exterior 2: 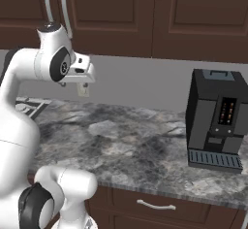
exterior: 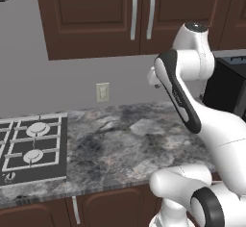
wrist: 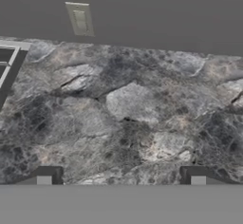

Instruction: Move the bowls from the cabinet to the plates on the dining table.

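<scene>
The cabinet (exterior: 139, 14) hangs shut above the stone surface (exterior: 125, 139), so the opening step has not begun; the bowls are presumably behind its doors, though nothing confirms that. Next move calls for raising the arm to a bar handle (exterior: 134, 9). The jaws (wrist: 121, 180) stand wide apart, empty, over the surface.

Cabinet (exterior: 96, 14) doors shut, contents hidden. Hob (exterior: 31, 149) cut off at left edge. Coffee machine (exterior: 230, 89) partly hidden by the arm. Socket (exterior 2: 83, 90) partly covered by the hand.
</scene>
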You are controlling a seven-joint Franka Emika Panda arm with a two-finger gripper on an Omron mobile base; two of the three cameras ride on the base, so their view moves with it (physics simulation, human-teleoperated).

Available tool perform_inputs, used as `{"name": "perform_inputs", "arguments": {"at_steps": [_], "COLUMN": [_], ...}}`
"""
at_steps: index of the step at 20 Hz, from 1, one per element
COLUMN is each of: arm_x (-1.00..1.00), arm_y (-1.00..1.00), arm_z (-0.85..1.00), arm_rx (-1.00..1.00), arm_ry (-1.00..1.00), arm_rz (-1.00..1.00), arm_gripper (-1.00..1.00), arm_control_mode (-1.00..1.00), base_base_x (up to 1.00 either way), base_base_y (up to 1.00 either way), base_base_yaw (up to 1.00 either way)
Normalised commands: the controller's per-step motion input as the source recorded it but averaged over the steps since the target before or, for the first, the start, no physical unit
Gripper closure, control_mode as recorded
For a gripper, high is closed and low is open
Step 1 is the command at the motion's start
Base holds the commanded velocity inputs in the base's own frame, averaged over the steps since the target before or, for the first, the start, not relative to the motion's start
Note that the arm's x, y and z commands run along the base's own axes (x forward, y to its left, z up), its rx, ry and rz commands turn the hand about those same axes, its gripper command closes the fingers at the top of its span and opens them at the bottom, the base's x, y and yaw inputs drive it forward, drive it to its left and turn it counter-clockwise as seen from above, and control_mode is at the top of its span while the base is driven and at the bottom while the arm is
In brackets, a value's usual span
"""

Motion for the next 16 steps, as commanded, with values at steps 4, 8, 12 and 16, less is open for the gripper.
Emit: {"name": "perform_inputs", "arguments": {"at_steps": [4,8,12,16], "arm_x": [-0.2,-0.19,-0.25,-0.13], "arm_y": [0.05,0.05,0.07,0.09], "arm_z": [0.35,0.34,0.29,0.24], "arm_rx": [0.0,0.0,0.01,0.01], "arm_ry": [-0.05,-0.05,-0.07,-0.09], "arm_rz": [0.02,0.03,0.0,0.01], "arm_gripper": [-1.0,-1.0,-1.0,-1.0], "arm_control_mode": [-1.0,-1.0,-1.0,-1.0], "base_base_x": [0.0,0.0,0.0,0.0], "base_base_y": [0.0,0.0,0.0,0.0], "base_base_yaw": [0.0,0.0,0.0,0.0]}}
